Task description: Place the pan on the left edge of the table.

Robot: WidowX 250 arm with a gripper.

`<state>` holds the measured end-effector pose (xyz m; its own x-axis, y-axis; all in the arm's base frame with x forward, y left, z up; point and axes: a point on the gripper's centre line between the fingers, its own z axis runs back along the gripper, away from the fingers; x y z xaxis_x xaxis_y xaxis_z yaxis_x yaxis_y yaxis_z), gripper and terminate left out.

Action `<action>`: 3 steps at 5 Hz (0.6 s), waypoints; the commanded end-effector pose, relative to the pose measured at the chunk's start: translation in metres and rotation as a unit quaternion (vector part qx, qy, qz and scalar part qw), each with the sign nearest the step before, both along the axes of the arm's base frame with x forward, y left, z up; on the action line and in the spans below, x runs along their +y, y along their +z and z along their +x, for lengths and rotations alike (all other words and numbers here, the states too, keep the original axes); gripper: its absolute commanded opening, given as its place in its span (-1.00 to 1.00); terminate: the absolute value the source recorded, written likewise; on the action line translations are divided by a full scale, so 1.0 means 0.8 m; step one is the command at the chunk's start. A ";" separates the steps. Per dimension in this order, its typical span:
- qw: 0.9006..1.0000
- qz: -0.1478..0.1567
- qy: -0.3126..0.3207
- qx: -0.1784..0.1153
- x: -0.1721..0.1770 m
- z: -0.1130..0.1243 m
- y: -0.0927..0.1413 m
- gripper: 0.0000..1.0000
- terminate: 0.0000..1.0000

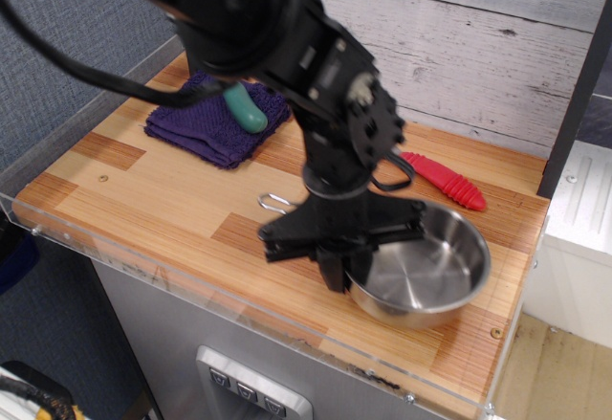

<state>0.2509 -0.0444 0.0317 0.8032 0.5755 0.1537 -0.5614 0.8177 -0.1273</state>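
Note:
The shiny steel pan [426,269] sits at the front right of the wooden table [143,186]. Its thin wire-loop handle [273,202] points left, behind the arm. My black gripper [337,275] reaches down over the pan's left rim, and its fingers look closed on that rim. The finger inside the pan is mostly hidden by the gripper body. I cannot tell if the pan rests on the wood or is slightly lifted.
A folded purple cloth [212,125] with a teal object [245,110] on it lies at the back left. A red ridged handle [444,181] lies behind the pan. A clear acrylic rim [115,265] runs along the front and left edges.

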 end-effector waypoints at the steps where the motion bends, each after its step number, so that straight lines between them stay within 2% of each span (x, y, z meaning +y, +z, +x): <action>1: 1.000 0.000 -0.011 -0.029 0.066 -0.006 0.044 -1.00 -1.00; 2: 1.000 0.005 0.004 -0.027 0.121 -0.016 0.056 -1.00 -1.00; 3: 0.999 -0.003 0.030 -0.020 0.176 -0.021 0.053 -1.00 -1.00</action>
